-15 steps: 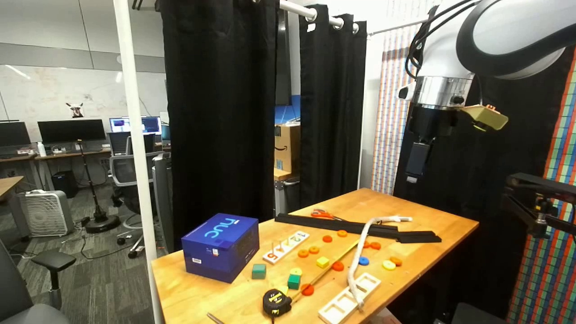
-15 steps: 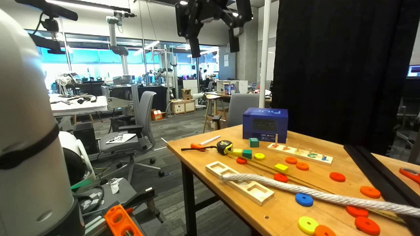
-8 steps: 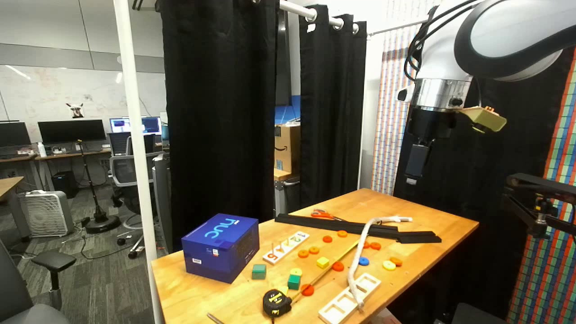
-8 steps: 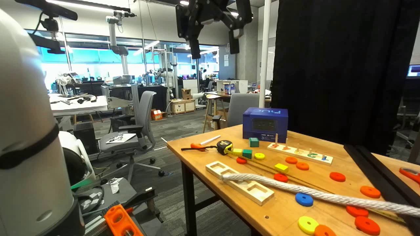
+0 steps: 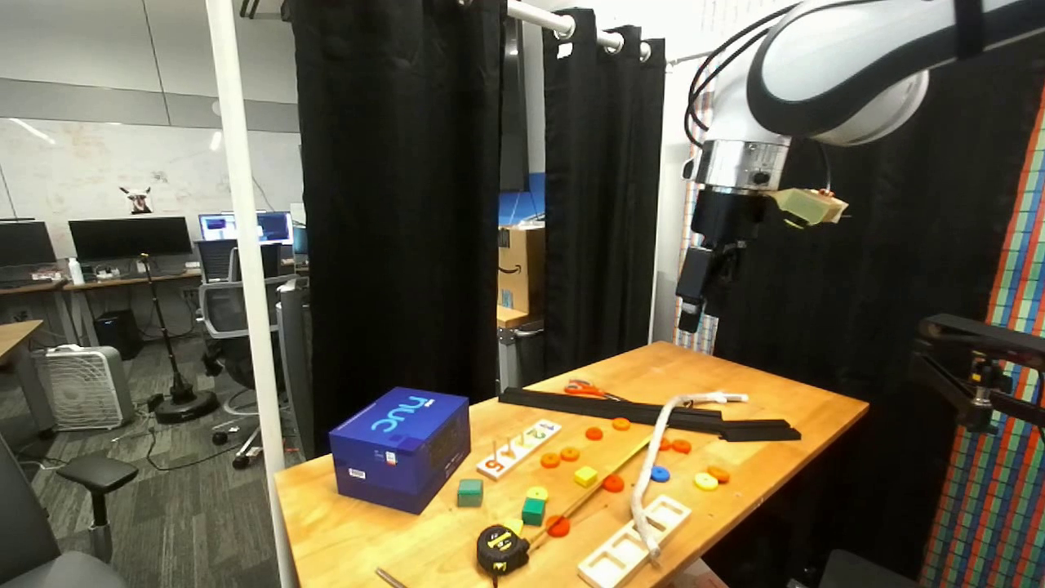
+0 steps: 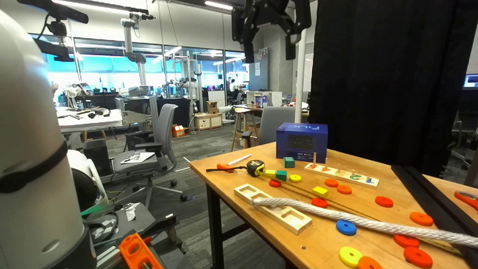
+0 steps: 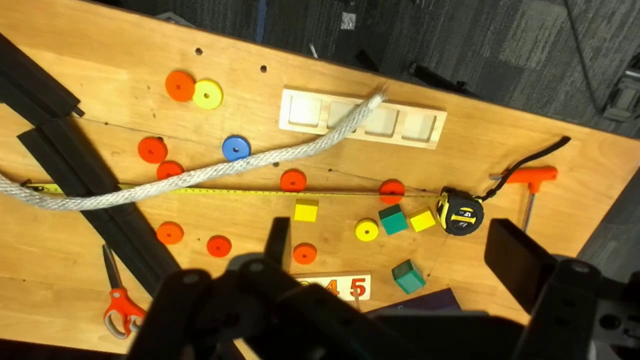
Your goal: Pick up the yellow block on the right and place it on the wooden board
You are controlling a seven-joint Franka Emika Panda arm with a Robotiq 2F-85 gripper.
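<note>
Holding the fingers of the gripper spread wide, high above the table, and pinching nothing; presumably set so to straddle a block. Taking the wrist view as a clock face centred on that gap: at about ten, appearing just beside a finger's end but well below, finding the yellow block, apart from other blocks. Likely the one meant, being right of a second yellow block in both exterior views. At two, seeing that second block crowded between a green block and the tape measure, so probably harder to grip. Toward twelve, reaching the wooden board, with four recesses likely cut to seat blocks; crossed by white rope from nine, leaving the end recesses uncovered. Between block and board, having to clear the tape's yellow blade and perhaps a red-orange ring. At half past seven, passing a numbered peg board partly behind the gripper.
</note>
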